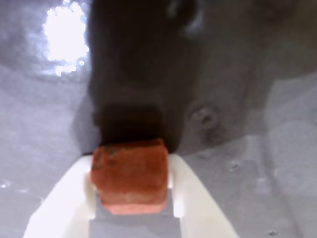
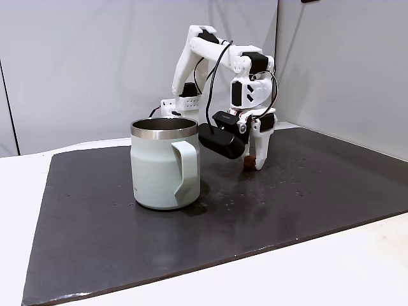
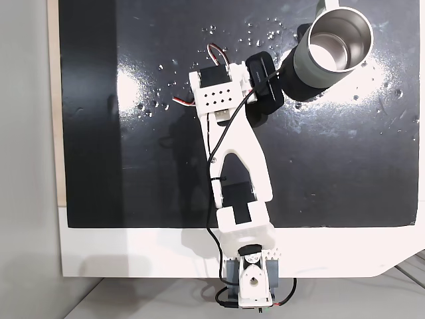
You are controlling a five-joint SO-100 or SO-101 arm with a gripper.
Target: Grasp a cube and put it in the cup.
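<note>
Plain grey walls behind a white table with a glossy black mat.

The cube is reddish-brown, mottled with a small dark greenish smudge near its upper left corner in the wrist view; the end effector has white fingers, overexposed to near glare; the cup is pale sage green with a shiny steel rim and a matching green handle, and its inside is bright silver in a fixed view; the arm is white with black motor blocks, black cable and a red-and-white wire loop; the mat is dark charcoal, glossy, speckled with pale spots and white light glints; the tabletop is white; the wall is plain light grey.
</note>
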